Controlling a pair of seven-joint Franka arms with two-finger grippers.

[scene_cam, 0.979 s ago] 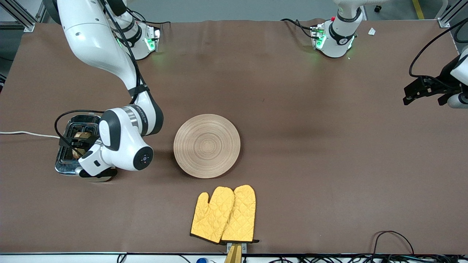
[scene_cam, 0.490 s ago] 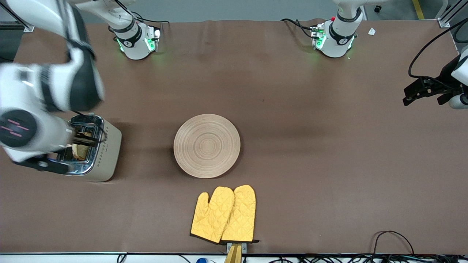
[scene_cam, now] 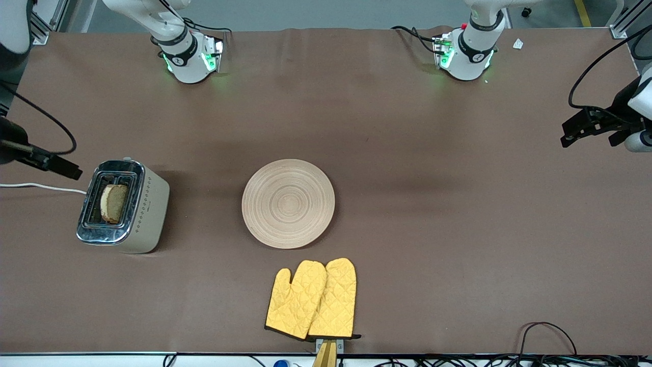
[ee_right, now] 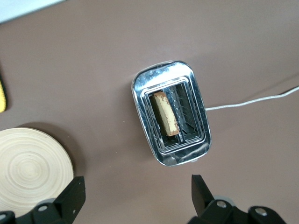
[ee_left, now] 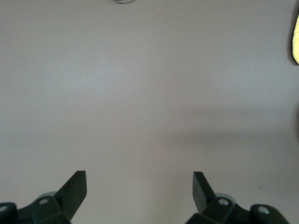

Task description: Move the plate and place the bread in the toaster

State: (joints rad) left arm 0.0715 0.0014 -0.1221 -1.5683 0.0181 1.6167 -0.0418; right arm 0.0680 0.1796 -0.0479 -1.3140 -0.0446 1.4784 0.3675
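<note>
**A:** On the brown table (scene_cam: pixel 407 153), what is biggest, and where does it sit?

**B:** The plate (scene_cam: pixel 288 203) lies flat near the middle, with nothing on it. The pair of yellow oven mitts (scene_cam: pixel 311 299) lies nearer to the front camera than the plate, a little apart from it.

**A:** And the toaster?

**B:** The toaster (scene_cam: pixel 124 206) stands toward the right arm's end of the table, well apart from the plate. Its white cord (scene_cam: pixel 41 187) trails off toward the table's edge. The bread (scene_cam: pixel 114 202) stands on edge in one slot, its top sticking up above the chrome; the second slot beside it is bare.

**A:** What are the tools doing?

**B:** The right gripper (ee_right: pixel 135 198) hangs high over the toaster and the plate's rim, fingers spread wide, holding and touching nothing. The left gripper (ee_left: pixel 139 191) hangs over bare table at the left arm's end, fingers (ee_left: pixel 74 189) likewise spread wide and empty.

**A:** Any brand or writing to read?

**B:** A row of small dots runs along the toaster's cream side. A small mark sits there too, perhaps a logo, but I cannot read it.
</note>
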